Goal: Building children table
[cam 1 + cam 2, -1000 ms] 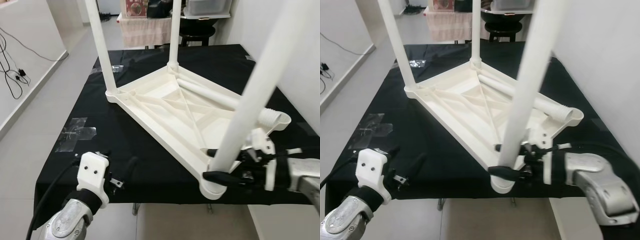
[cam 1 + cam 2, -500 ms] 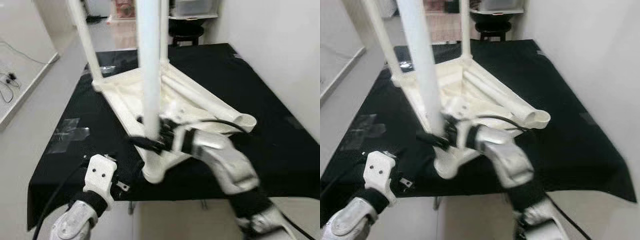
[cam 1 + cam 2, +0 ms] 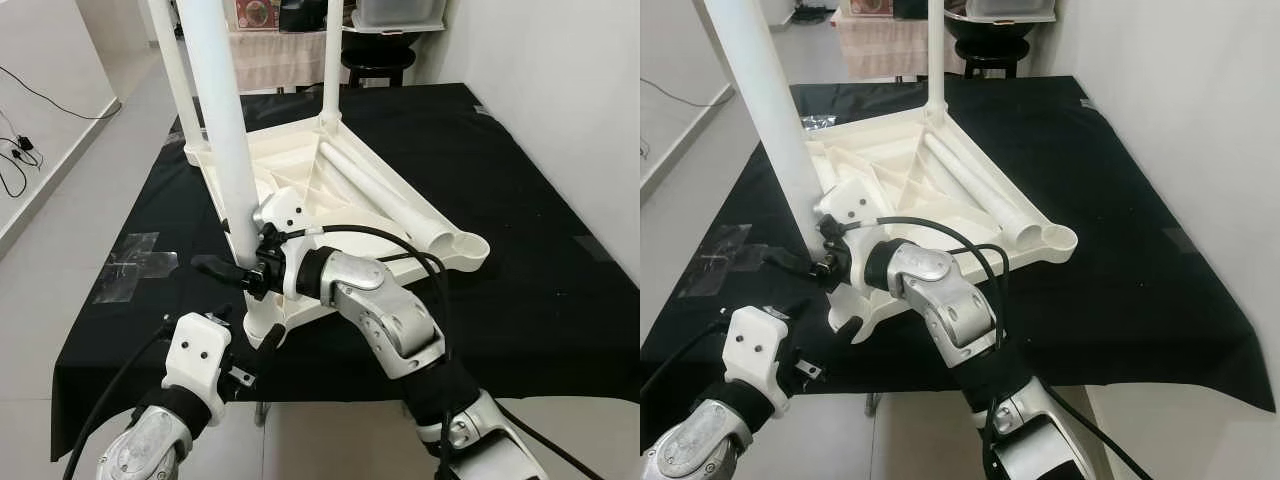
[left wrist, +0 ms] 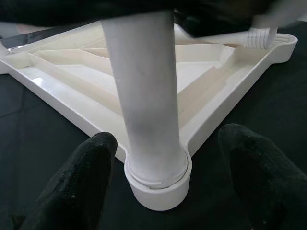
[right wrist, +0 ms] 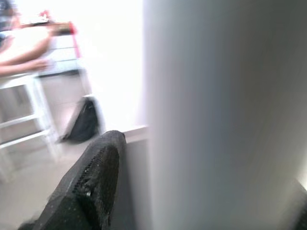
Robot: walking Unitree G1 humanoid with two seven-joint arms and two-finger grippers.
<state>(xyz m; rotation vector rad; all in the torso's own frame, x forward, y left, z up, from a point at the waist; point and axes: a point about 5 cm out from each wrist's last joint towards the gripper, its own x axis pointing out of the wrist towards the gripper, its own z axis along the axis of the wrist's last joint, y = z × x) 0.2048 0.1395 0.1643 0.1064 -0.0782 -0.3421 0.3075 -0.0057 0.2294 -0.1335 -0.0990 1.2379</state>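
Right gripper [image 3: 235,268]: open around the near leg [image 3: 228,150] low down, just above its socket; one black finger [image 5: 88,179] lies along the side of the leg in the right wrist view. The right arm [image 3: 385,320] reaches across the near corner of the tabletop [image 3: 330,190] from the robot's right.

Left gripper [image 4: 165,172]: released, fingers spread wide. The two black fingertips [image 4: 84,175] stand either side of the near leg's socket [image 4: 158,184], apart from it, touching nothing that can be made out. In the head views the left wrist [image 3: 195,365] sits at the near edge of the cloth [image 3: 520,230], just below the socket corner.

Count of table parts:
- One white plastic tabletop, upside down, ribbed underside up, lying flat on the cloth.
- Three legs upright in corner sockets: the near leg between the right gripper's open fingers, one at the far left corner [image 3: 172,70], one at the far corner [image 3: 332,60].
- One loose leg [image 3: 385,195] lying on the underside of the tabletop, running from the far corner toward the right corner.
- One empty socket [image 3: 470,245] at the right corner, beside the end of the loose leg.

Surroundings relative to the tabletop: the black cloth covers the surface beneath it on all sides. Two patches of clear tape [image 3: 135,265] sit on the cloth to the robot's left of the tabletop. Beyond the far edge stands a dark stool [image 3: 380,62].
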